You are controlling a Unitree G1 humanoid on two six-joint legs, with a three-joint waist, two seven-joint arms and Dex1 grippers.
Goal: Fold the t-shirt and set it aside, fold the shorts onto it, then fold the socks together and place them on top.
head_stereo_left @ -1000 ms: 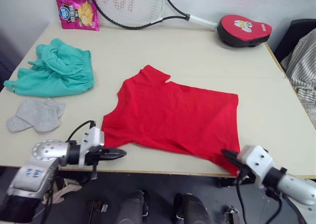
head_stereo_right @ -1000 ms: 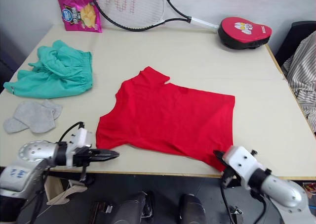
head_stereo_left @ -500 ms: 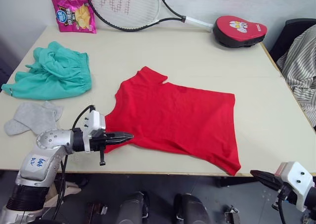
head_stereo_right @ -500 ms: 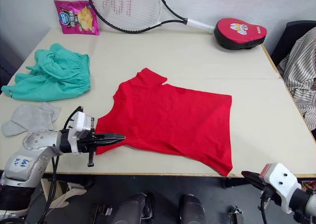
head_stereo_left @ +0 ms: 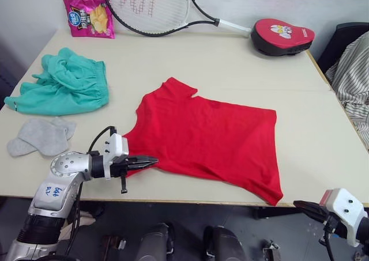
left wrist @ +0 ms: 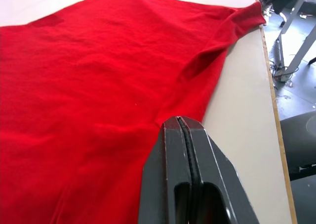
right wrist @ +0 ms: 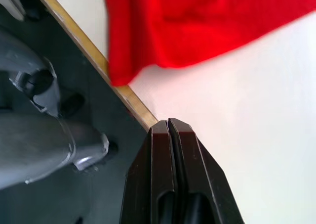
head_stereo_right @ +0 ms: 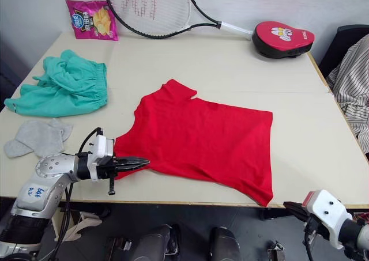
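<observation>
One thin, limp t-shirt (head_stereo_left: 204, 140) at centre frame: left gripper (head_stereo_left: 151, 161) closed, empty, at its near-left hem, best pinched by edges.

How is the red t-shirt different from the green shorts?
The t-shirt is red and lies spread flat; the shorts are teal green and bunched up. The t-shirt is bigger and sits mid-table; the shorts sit far left. Both are soft clothes on the table, not yet folded.

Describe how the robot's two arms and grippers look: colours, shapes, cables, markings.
Both arms are silver-grey metal tubes ending in white wrist blocks and slim black two-finger grippers. The left gripper has a black cable looping over its wrist and a white sticker with blue handwriting on the forearm. The right gripper carries black cables beneath.
</observation>
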